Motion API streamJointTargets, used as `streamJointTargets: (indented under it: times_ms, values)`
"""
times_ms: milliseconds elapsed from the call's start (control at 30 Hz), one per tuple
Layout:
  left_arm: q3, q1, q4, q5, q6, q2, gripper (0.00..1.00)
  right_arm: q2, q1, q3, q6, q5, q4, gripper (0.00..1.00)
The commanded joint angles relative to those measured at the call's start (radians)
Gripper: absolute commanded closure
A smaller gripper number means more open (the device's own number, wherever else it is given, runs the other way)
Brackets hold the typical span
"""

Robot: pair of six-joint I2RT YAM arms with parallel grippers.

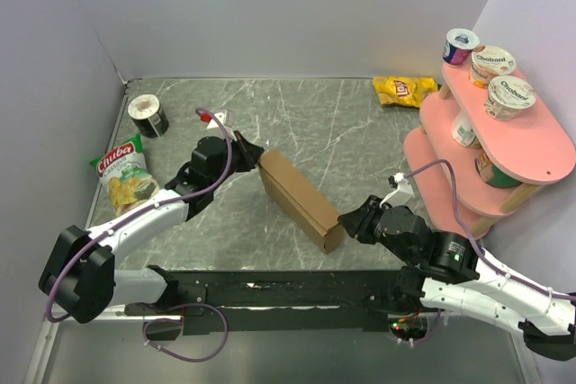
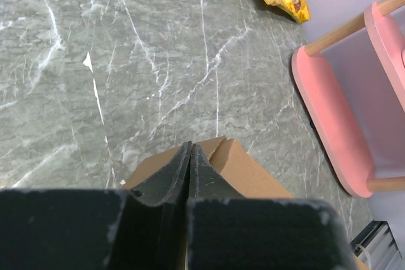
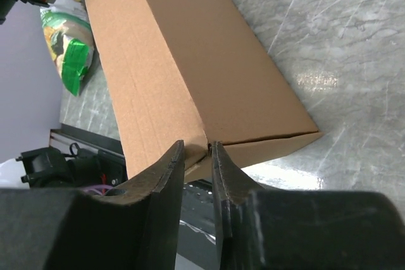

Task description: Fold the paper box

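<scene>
The paper box (image 1: 301, 200) lies closed on the grey marble table (image 1: 360, 141), a long brown cardboard block running diagonally from far left to near right across the middle. I have 1 arm at each end of it.

My left gripper (image 1: 250, 152) meets the far-left end. In my left wrist view its 2 fingers (image 2: 171, 181) are pressed together with only a thin seam between them, their tips right over the box's top edge. I cannot tell whether any cardboard sits in that seam.

My right gripper (image 3: 197, 150) is at the near-right end. Its fingers (image 3: 166, 178) are closed to a narrow gap, and a folded corner edge of the box is pinched in that gap.

A green chip bag (image 1: 126, 177) lies on the left of the table, well apart from the box, with a dark can (image 1: 148, 116) beyond it. A yellow Lay's bag (image 1: 405, 90) lies at the far right. Beside it stands a pink shelf (image 1: 531, 146) with 3 tiers, carrying Chobani yogurt cups (image 1: 510, 96).
</scene>
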Motion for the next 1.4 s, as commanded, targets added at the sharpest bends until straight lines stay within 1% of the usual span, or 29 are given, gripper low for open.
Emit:
streamJointTargets:
  times_ms: [0, 133, 333, 433, 600, 900, 1367]
  values:
    - [-0.086, -0.032, -0.346, 0.062, 0.031, 0.077, 0.94, 0.052, 0.002, -0.073, -0.01, -0.035, -0.111, 0.8]
    - [-0.079, -0.037, -0.34, 0.062, 0.029, 0.08, 0.94, 0.084, 0.003, -0.059, -0.022, -0.008, -0.124, 0.8]
    - [-0.064, -0.064, -0.346, 0.049, 0.032, 0.103, 0.94, 0.134, 0.011, -0.036, -0.022, 0.034, -0.191, 0.81]
    - [-0.06, -0.08, -0.36, 0.007, 0.037, 0.126, 0.94, 0.17, 0.019, -0.02, -0.025, 0.055, -0.225, 0.81]
    - [-0.061, -0.087, -0.339, 0.013, 0.034, 0.147, 0.95, 0.249, 0.052, 0.001, -0.005, 0.095, -0.277, 0.81]
    - [-0.024, -0.093, -0.317, 0.038, 0.043, 0.195, 0.95, 0.369, 0.101, 0.027, 0.018, 0.089, -0.323, 0.82]
    - [-0.033, -0.1, -0.3, 0.038, 0.04, 0.198, 0.95, 0.423, 0.161, 0.018, 0.05, 0.037, -0.325, 0.84]
